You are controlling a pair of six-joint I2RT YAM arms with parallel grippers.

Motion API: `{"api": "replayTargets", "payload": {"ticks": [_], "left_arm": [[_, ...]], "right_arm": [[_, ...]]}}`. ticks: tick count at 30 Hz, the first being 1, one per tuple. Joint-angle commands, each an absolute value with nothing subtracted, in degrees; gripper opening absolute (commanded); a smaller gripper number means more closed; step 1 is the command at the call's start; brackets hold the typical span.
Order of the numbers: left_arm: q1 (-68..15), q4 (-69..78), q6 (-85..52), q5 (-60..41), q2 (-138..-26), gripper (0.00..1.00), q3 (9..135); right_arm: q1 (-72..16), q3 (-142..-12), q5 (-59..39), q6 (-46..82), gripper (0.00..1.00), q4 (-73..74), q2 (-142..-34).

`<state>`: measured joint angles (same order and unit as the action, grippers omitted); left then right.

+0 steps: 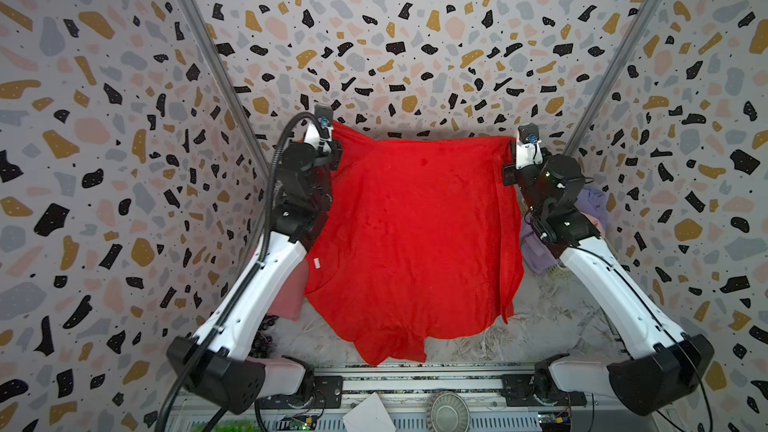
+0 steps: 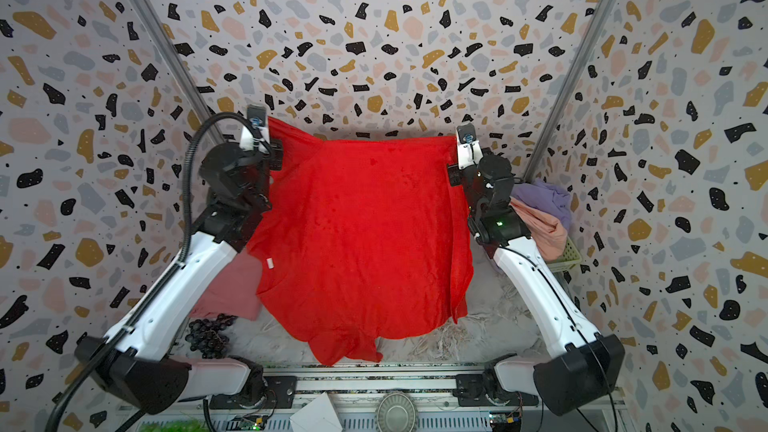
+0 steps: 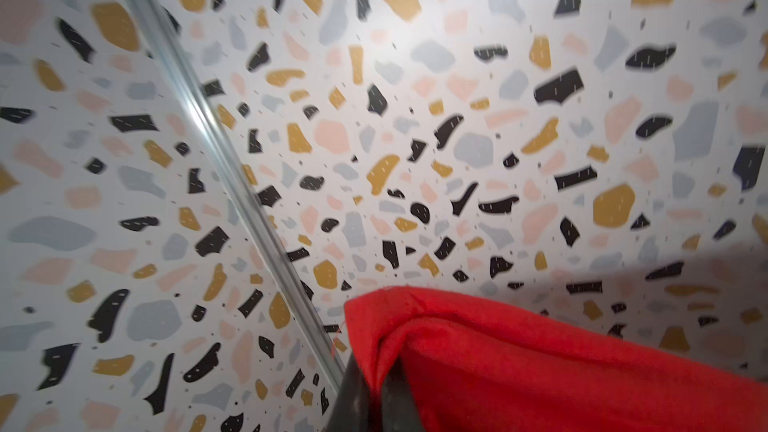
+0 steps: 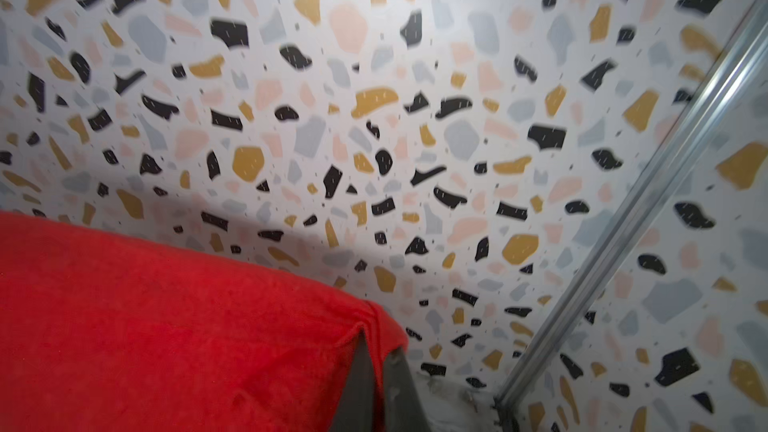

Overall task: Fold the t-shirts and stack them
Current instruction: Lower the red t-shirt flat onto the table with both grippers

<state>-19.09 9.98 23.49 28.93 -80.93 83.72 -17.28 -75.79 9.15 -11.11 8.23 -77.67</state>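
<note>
The left gripper (image 1: pixel 331 141) is pinching one top corner of the bright red t-shirt (image 1: pixel 415 243), its jaws nearly together on the cloth. The right gripper (image 1: pixel 516 151) is clamping the opposite corner the same way. The shirt is hanging stretched between the two hands and draping below them onto the table. Below the left hand a dusty rose t-shirt (image 2: pixel 232 288) is lying beside the grapes (image 2: pixel 208 332). Just outside the right hand, a lavender t-shirt (image 2: pixel 544 197) and a peach t-shirt (image 2: pixel 540 226) are spilling from the green basket (image 2: pixel 570 257).
</note>
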Motion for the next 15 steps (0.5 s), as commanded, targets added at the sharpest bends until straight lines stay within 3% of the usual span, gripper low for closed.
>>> {"api": "replayTargets", "payload": {"ticks": [1, 3, 4, 5, 8, 15], "left_arm": [[-16.9, 19.3, 22.1, 28.6, -89.2, 0.22, 84.5], [-16.2, 16.6, 19.1, 31.2, -97.8, 0.66, 90.2], [-15.8, 12.2, 17.6, 32.0, -101.4, 0.77, 93.9], [-15.6, 7.5, 16.1, 32.6, -105.0, 0.88, 98.2], [-15.6, -0.6, 12.5, 31.5, -108.7, 0.99, 102.3], [-15.6, -3.0, 0.1, 23.6, -101.2, 1.0, 91.3]], "right_arm": [[-13.8, -76.2, 1.0, -4.3, 0.11, 9.1, -84.4], [-11.7, -81.1, 3.0, -4.4, 0.48, 5.4, -92.8], [-11.3, -83.9, 5.6, -4.5, 0.59, 2.7, -96.1], [-11.3, -86.8, 8.7, -4.5, 0.6, -0.3, -98.8], [-11.4, -87.6, 10.0, -3.4, 0.64, -3.1, -99.7], [-11.4, -78.6, 1.7, 3.7, 0.66, -2.3, -92.5]]}}
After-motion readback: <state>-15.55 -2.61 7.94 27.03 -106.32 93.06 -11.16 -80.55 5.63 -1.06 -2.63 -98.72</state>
